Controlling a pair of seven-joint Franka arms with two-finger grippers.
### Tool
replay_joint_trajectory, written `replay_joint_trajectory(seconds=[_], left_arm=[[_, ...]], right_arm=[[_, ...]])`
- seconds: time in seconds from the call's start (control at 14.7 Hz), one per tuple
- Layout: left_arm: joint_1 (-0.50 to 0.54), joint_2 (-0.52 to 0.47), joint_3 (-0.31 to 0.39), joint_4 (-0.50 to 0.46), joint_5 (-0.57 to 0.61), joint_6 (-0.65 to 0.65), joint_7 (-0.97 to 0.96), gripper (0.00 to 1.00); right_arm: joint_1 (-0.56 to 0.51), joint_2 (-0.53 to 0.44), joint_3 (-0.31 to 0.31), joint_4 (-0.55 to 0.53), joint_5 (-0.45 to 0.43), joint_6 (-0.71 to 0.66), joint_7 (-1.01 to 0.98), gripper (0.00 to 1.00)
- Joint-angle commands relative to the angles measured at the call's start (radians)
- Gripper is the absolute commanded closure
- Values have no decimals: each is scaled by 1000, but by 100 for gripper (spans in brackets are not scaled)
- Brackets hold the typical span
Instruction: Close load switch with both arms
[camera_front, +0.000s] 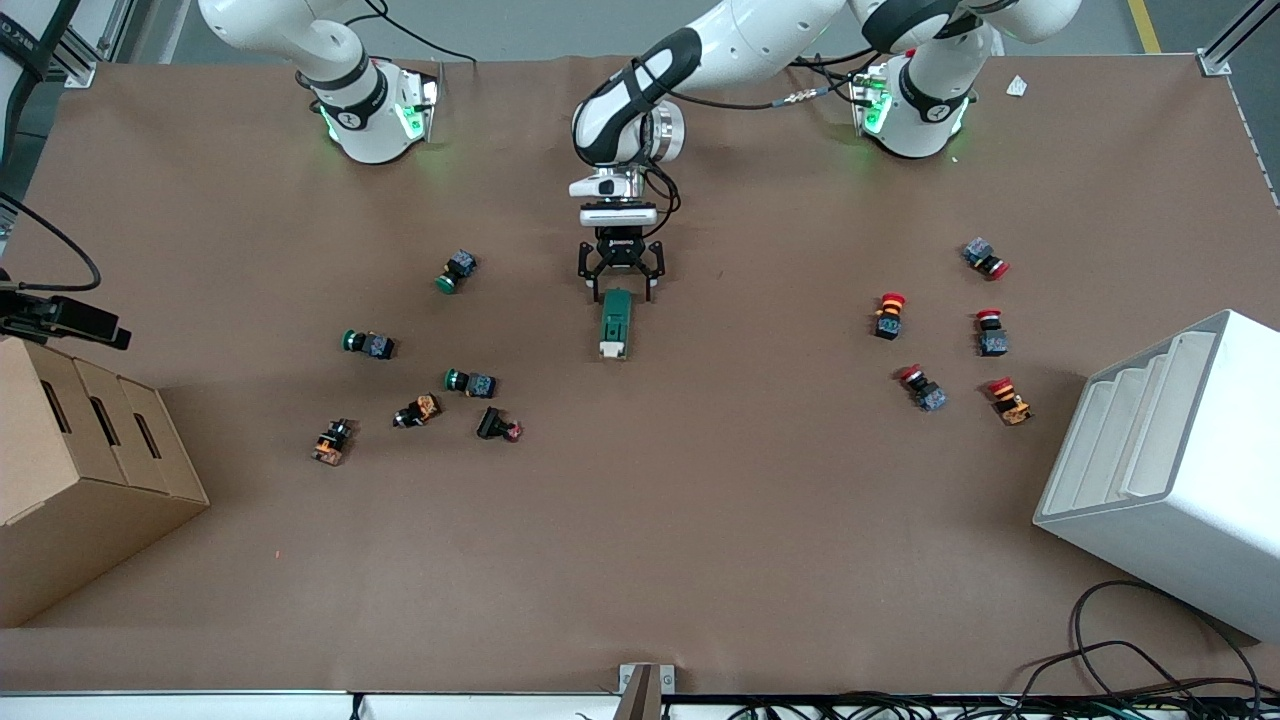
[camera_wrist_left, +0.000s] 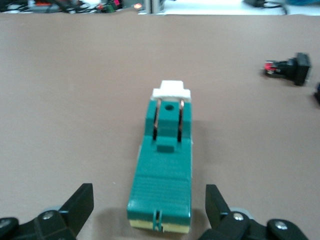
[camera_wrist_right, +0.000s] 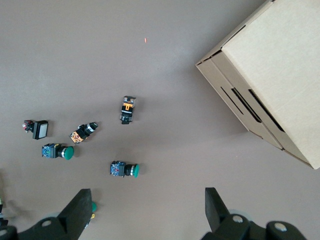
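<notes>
Front view: the load switch (camera_front: 615, 323) lies mid-frame on the table (camera_front: 700, 520), its white lever (camera_front: 611, 348) at the lower end; closing looks not yet done; the left gripper (camera_front: 620, 283) sits low at its upper end, fingers spread wide, gripping nothing; the right arm (camera_front: 330, 60) waits at upper left.

Left wrist view: the switch (camera_wrist_left: 162, 175) sits centre-bottom between the open fingers (camera_wrist_left: 80, 205), untouched.

Right wrist view: the right gripper (camera_wrist_right: 145, 212) hangs wide and empty over green push-buttons (camera_wrist_right: 124, 169) and a cardboard box (camera_wrist_right: 270, 75).

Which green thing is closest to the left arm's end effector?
The long green load switch, right at the open left end effector; the round-capped green push-buttons lie apart.
</notes>
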Motion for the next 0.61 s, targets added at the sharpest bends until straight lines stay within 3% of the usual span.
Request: replay_joint_trajectory(seconds=[0.0, 0.2, 0.55], left_arm=[[6, -89, -20, 62, -234, -4, 196, 1], [41, -213, -15, 87, -462, -6, 414, 1], [226, -414, -18, 121, -808, -6, 788, 0]], right_arm=[[-32, 5, -3, 19, -14, -52, -3, 0], [-55, 11, -3, 73, -9, -132, 9, 0], [-41, -5, -6, 74, -12, -201, 9, 0]])
